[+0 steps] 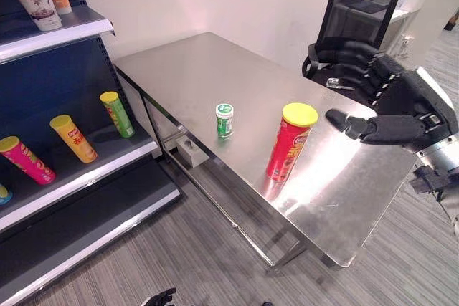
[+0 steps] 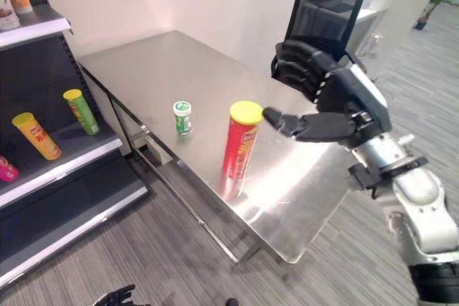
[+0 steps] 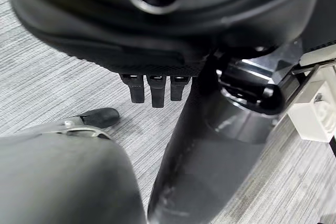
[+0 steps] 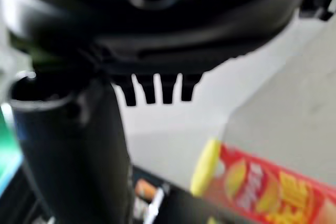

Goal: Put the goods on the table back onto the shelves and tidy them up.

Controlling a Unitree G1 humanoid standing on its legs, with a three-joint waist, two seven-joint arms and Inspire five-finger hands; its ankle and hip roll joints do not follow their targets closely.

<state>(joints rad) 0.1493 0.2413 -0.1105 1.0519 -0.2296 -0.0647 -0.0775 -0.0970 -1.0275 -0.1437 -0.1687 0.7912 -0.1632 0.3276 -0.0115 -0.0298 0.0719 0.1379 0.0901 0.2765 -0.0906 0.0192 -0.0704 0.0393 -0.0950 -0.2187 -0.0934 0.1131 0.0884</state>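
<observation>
Reach step: your right hand (image 2: 323, 125), fingers spread open, hovers just beside the upright red can (image 2: 240, 140) on the table (image 2: 143, 62). Next, close around it. Left hand (image 3: 157, 85) hangs open.

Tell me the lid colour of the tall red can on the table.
Yellow. The red can's lid shows best in the left eye view.

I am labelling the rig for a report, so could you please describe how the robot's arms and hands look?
The right hand is dark, nearly black, with a blocky back, segmented fingers and a thick thumb. It sits on a silver-grey arm with a black-clamped wrist. The left hand is equally dark, with a ribbed palm edge.
</observation>
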